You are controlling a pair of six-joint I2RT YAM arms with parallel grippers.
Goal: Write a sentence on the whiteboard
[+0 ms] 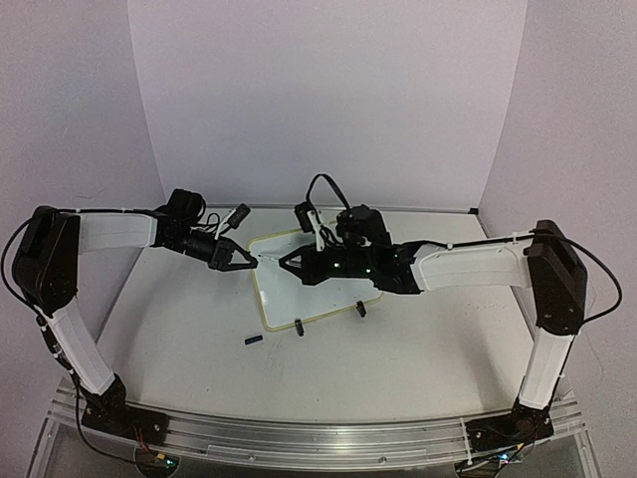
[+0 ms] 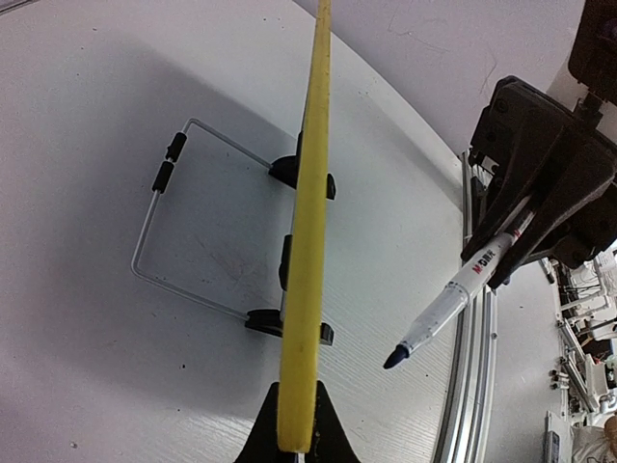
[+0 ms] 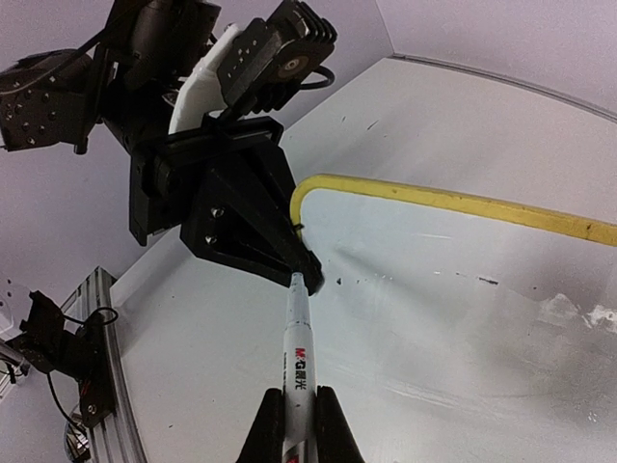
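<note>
Top external, right arm (image 1: pixel 468 267) over whiteboard (image 1: pixel 279 294), small black piece (image 1: pixel 254 340) nearby

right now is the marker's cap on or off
Off. The marker held in the right gripper ends in a bare dark tip, clear in the left wrist view.

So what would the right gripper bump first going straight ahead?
Probably the left gripper, clamped on the whiteboard rim: the marker in the right gripper points straight at it, though the gap is hard to judge.

A small dark piece (image 1: pixel 254 340) lies on the table (image 1: pixel 418 349).
</note>
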